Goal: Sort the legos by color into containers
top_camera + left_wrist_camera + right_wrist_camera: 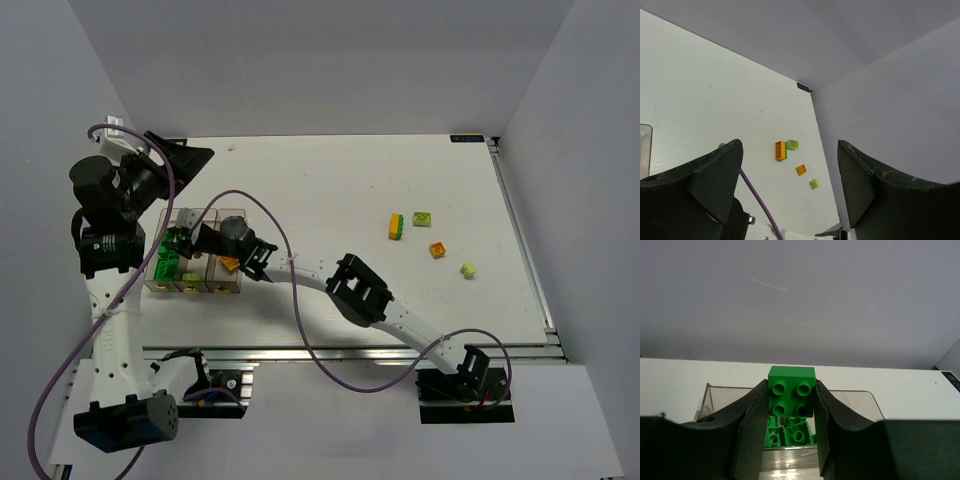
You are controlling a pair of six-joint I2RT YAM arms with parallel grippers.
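Right wrist, right claw (790, 402) pinching green lego (791, 385), above container (852, 407)

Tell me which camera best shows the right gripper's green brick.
Right wrist: the green brick sits centred in the right gripper, studs clear. Top external shows it too small to tell; left wrist misses it.

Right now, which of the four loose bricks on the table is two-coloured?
The two-tone brick farthest left in the overhead view: orange joined to green. The light green brick, orange brick and pale yellow-green brick beside it are single-coloured.
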